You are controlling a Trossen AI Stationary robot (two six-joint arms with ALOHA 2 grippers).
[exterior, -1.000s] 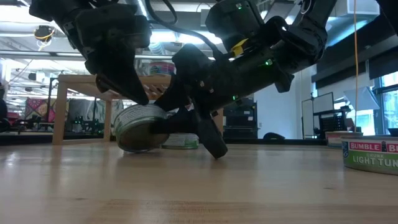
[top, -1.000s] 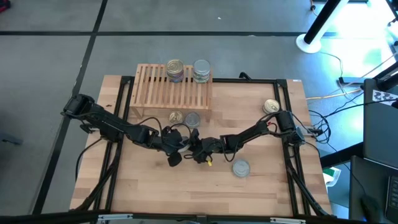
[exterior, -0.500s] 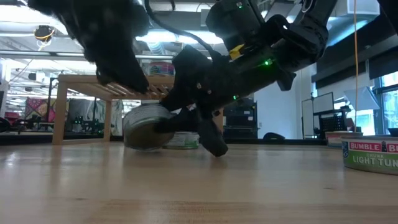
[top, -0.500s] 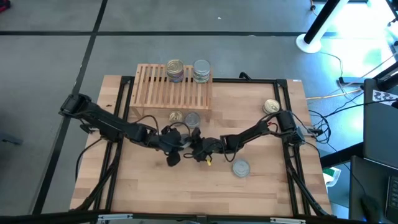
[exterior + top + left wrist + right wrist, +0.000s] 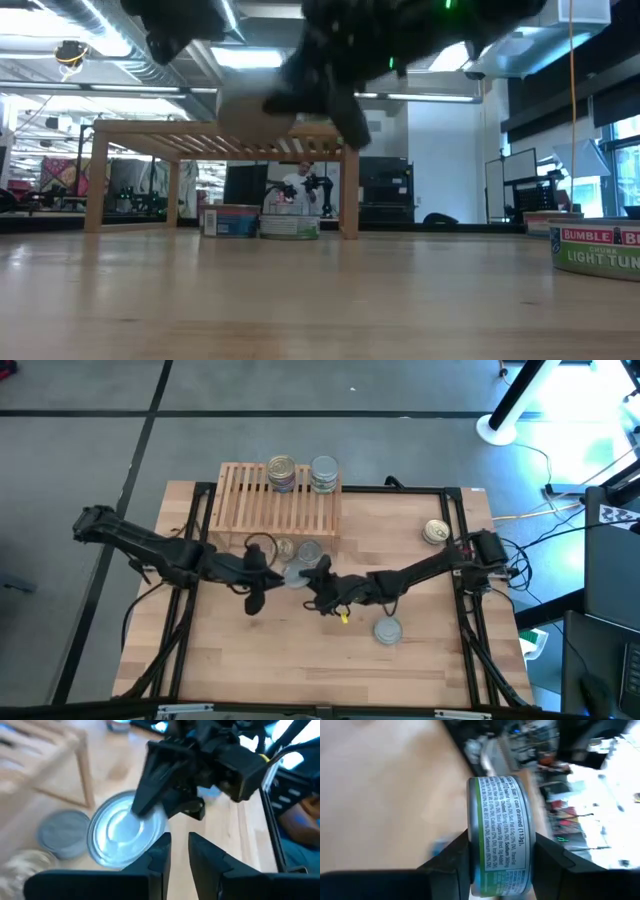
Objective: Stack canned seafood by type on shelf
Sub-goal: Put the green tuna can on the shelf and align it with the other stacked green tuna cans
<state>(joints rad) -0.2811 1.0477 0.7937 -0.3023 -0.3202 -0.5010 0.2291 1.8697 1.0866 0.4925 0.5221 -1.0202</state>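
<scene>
My right gripper [image 5: 310, 580] is shut on a silver-lidded can [image 5: 297, 573] of seafood, held in the air above the table's middle. My left gripper [image 5: 179, 851] hovers just left of that can, its fingers a narrow gap apart with nothing between them. On the slatted wooden shelf [image 5: 250, 500] stand a stack of gold-lidded cans [image 5: 282, 470] and a stack of silver-lidded cans [image 5: 323, 472]. A gold can [image 5: 283, 547] and a silver one [image 5: 310, 550] rest flat on the table at the shelf's near edge. My right gripper pinches the can by its two flat faces, one finger across the silver lid [image 5: 142, 802] and the other on the opposite face. The green-labelled side wall [image 5: 501, 820] shows between the fingers [image 5: 457, 860]. The can is held lid up, lifted clear of the table.
A gold can [image 5: 435, 532] lies near the table's right edge and a silver can [image 5: 387, 630] toward the near right. A labelled tuna can [image 5: 598, 245] shows at the low view's right. The two arms' ends are close together.
My right gripper has risen with the silver can, which was leaning on the table and now hangs clear, about level with the shelf top. My left gripper has come off the can and risen.
</scene>
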